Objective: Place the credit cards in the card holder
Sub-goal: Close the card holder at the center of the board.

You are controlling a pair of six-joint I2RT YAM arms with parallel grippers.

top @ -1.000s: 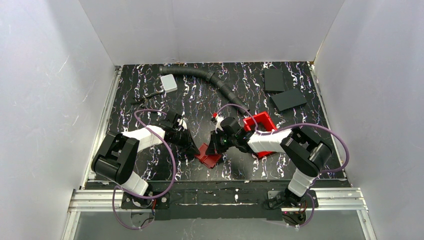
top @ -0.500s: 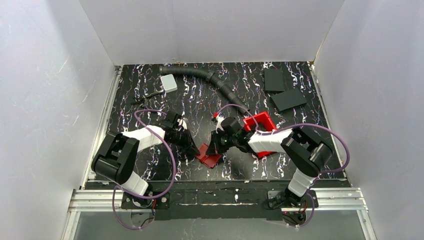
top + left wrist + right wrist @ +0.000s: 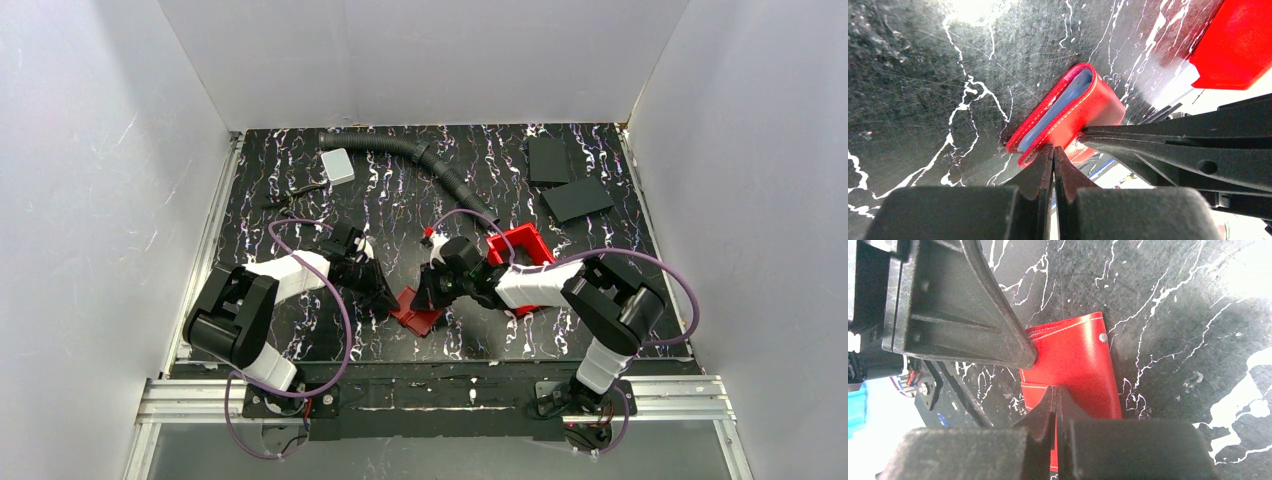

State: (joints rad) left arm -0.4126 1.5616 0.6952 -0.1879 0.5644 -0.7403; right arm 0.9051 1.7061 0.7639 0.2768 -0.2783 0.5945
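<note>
Black marbled worktop [image 3: 480, 345] up front: we've got the card holder [image 3: 418, 316] near the front edge. The left pincer [image 3: 389, 306] and right pincer [image 3: 426, 300] are both fully closed, tips touching its opposite sides. Pale blue lining peeks from the fold. Red bin [image 3: 520, 243] sits to the right and a little further back, then bare worktop, with the hose [image 3: 400, 148] along the far edge.

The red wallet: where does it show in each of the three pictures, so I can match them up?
Top external: the red wallet lies low in the centre, near the table's front edge.
Left wrist: the red wallet is in the centre, pale blue showing inside.
Right wrist: the red wallet is in the centre, plain red face showing.
Shared landmark: the black, white-veined table.
</note>
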